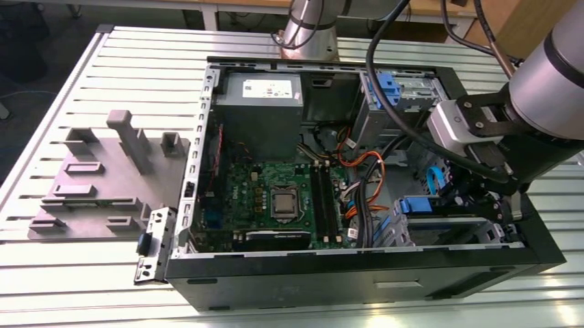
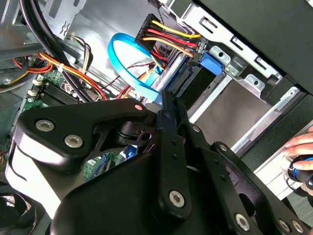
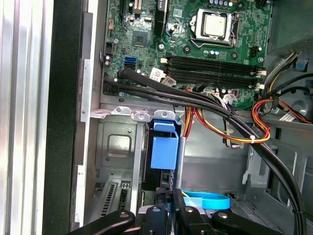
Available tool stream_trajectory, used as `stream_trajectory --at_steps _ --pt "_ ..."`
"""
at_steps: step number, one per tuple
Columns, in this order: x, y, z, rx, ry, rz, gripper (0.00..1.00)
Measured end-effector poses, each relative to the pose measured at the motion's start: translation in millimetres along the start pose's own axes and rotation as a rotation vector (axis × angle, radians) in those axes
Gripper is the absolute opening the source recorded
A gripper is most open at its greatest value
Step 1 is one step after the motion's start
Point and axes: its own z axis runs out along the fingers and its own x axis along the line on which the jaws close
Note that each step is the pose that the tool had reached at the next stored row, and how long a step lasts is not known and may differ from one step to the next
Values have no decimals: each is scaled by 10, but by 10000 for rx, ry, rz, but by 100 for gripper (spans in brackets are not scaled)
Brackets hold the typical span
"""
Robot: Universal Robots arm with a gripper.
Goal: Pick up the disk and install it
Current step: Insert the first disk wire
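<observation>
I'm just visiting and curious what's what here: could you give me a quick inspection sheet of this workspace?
Surface: slatted metal table carrying an open computer case.
Job's things: disk in the drive cage slot.
Clutter: grey fixture block, metal bracket beside the case.
Claw: claw low inside the case, at the disk.
Cables: blue ribbon loop, red-yellow wire bundle near the disk.
Surroundings: a hand near the case.
</observation>
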Motion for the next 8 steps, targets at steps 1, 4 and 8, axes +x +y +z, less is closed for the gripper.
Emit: stream_trajectory --at_steps 1,4,8 --pt "0 0 0 0 1 0 16" --pt "0 0 6 3 -11 0 17" --pt "0 0 2 0 -1 0 23"
